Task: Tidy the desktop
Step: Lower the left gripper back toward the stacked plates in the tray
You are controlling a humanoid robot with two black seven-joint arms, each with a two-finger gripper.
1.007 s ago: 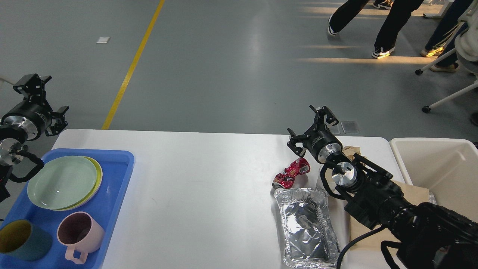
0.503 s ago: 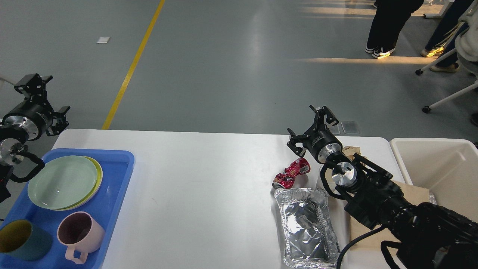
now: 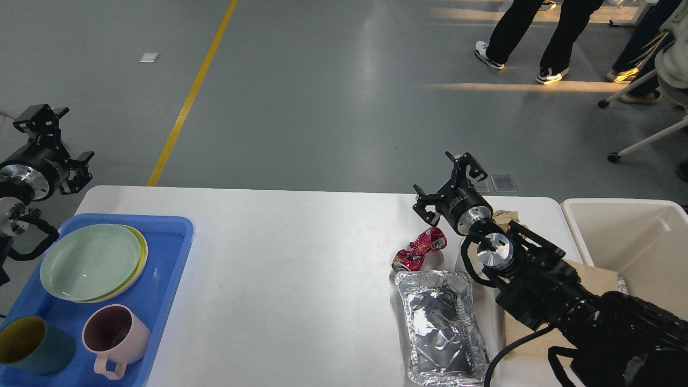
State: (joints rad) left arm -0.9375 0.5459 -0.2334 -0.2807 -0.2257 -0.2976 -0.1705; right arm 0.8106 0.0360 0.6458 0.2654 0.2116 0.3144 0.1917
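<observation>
The white desktop [image 3: 301, 252] fills the lower view. On its right part lie a crushed red can [image 3: 420, 248], a crumpled foil tray [image 3: 442, 322], a flat brown paper [image 3: 594, 279] and a small crumpled brown scrap [image 3: 504, 217]. My right gripper [image 3: 444, 180] is open and empty, raised just behind and right of the can, not touching it. My left gripper [image 3: 56, 137] is open and empty, off the table's far left corner, above the floor.
A blue tray [image 3: 169, 252] at the left front holds stacked green plates [image 3: 88, 262], a pink mug [image 3: 115, 333] and a teal cup [image 3: 29, 345]. A cream bin [image 3: 634, 236] stands at the table's right end. People [image 3: 559, 32] and chair legs [image 3: 639, 141] are at the far right.
My left gripper has drifted a little to the left and up. My right arm has not moved. The people in the background have stayed in about the same spots.
</observation>
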